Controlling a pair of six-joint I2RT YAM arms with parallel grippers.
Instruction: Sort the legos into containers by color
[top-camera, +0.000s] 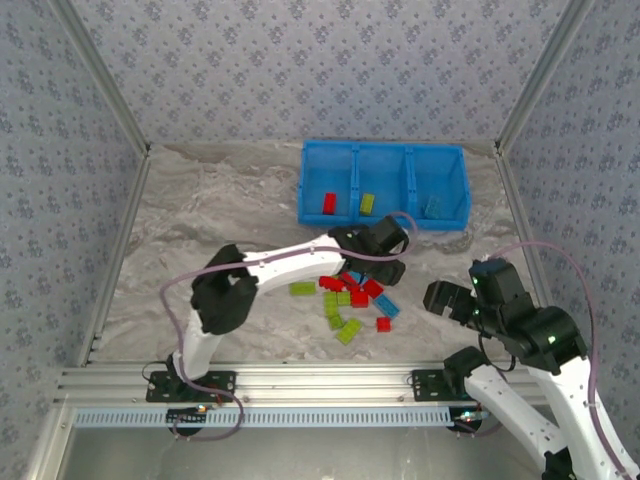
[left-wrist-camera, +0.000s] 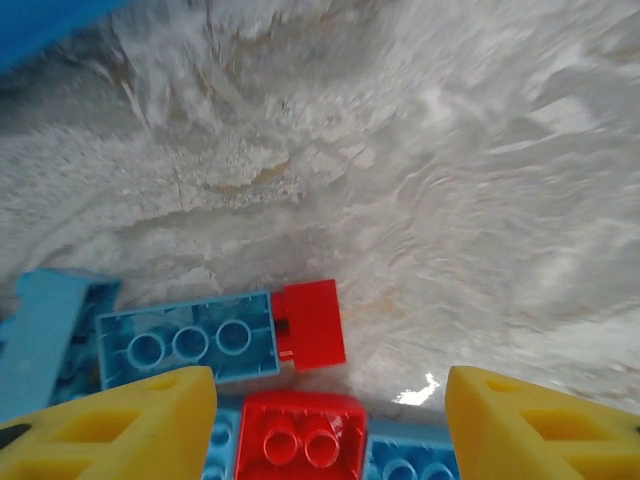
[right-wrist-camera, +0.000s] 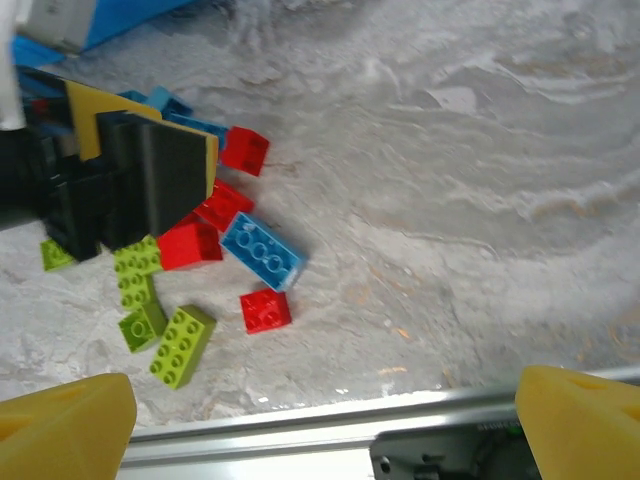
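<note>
**A:** Where's your left tool (left-wrist-camera: 328, 402)?

**B:** Low over the legos (top-camera: 352, 298) on the table (top-camera: 220, 200), fingers (left-wrist-camera: 150, 420) apart astride a red brick (left-wrist-camera: 300, 435), gripping nothing yet.

**A:** And your right tool (right-wrist-camera: 325, 415)?

**B:** Released, empty, held aside so you don't collide. Red likely belongs in the left compartment (top-camera: 322, 175) of the bin (top-camera: 385, 148)

I've got the marbled grey desk (top-camera: 220, 200) carrying the blue bin (top-camera: 450, 222) at its far side, and red, green and blue legos (top-camera: 349, 331) scattered loose mid-desk.
</note>
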